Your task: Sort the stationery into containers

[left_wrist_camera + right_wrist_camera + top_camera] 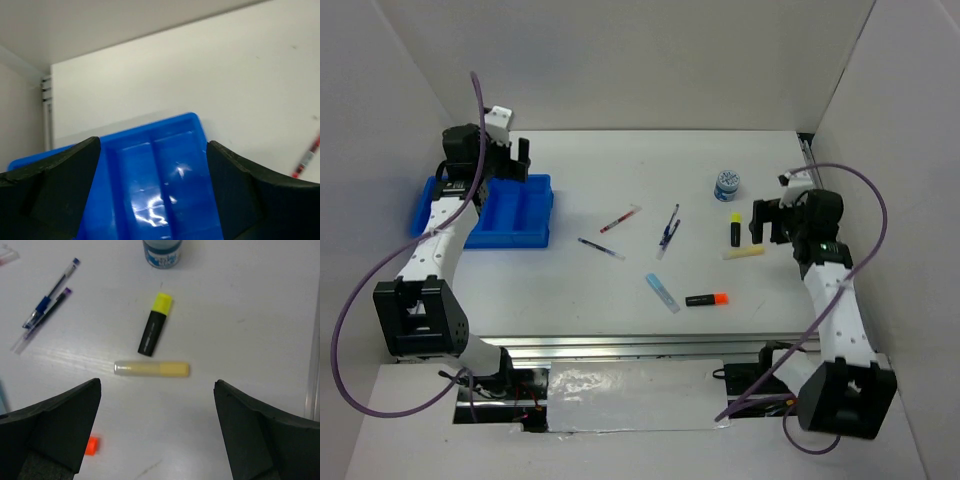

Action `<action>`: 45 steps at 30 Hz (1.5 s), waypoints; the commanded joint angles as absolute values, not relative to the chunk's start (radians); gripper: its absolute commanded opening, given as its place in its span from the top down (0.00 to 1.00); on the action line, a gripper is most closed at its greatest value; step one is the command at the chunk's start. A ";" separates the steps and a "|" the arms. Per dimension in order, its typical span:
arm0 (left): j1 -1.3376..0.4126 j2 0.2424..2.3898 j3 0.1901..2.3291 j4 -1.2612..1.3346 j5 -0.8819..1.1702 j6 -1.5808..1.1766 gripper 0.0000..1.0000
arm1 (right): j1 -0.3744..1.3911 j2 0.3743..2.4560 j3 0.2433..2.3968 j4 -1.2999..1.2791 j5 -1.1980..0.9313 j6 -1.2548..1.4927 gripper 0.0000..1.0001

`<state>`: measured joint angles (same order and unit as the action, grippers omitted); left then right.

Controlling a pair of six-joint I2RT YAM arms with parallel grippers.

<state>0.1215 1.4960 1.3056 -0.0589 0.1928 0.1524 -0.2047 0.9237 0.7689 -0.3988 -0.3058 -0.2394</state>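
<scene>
**A:** The cream bar [151, 369] lies flat near the table's right edge, just below your right gripper [157, 385]. Its fingers are spread wide and hold nothing.

**B:** It looks light, stiff and smooth, so it'll likely roll. Pinch it mid-length, across its width. Mind the yellow-capped highlighter [155, 324] just beyond.

**A:** Your left gripper [152, 145] hangs wide and empty over the blue tray [176, 131], by the left edge.

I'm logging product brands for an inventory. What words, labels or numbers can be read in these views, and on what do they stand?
None can be read.
Round pot: white marks on its blue label, too blurred.
Yellow-capped highlighter: faint print along the black barrel, too small.
</scene>
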 commanded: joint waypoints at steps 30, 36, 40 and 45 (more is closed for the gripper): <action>0.040 1.493 1.209 -0.222 0.184 0.052 0.01 | 0.021 2.124 1.729 -0.434 -0.169 -0.098 0.00; 0.048 1.503 1.203 -0.221 0.184 0.060 0.01 | 0.021 2.192 1.793 -0.437 -0.120 -0.094 0.07; 0.054 1.505 1.197 -0.215 0.187 0.063 0.01 | 0.023 2.187 1.793 -0.423 -0.115 -0.104 0.25; 0.064 1.497 1.192 -0.210 0.195 0.064 0.01 | 0.041 2.111 1.731 -0.410 -0.121 -0.149 0.43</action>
<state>0.0521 1.4910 1.1931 -0.2462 0.1795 0.0723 0.0204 2.1845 1.7405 -0.4377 -0.1284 -0.1184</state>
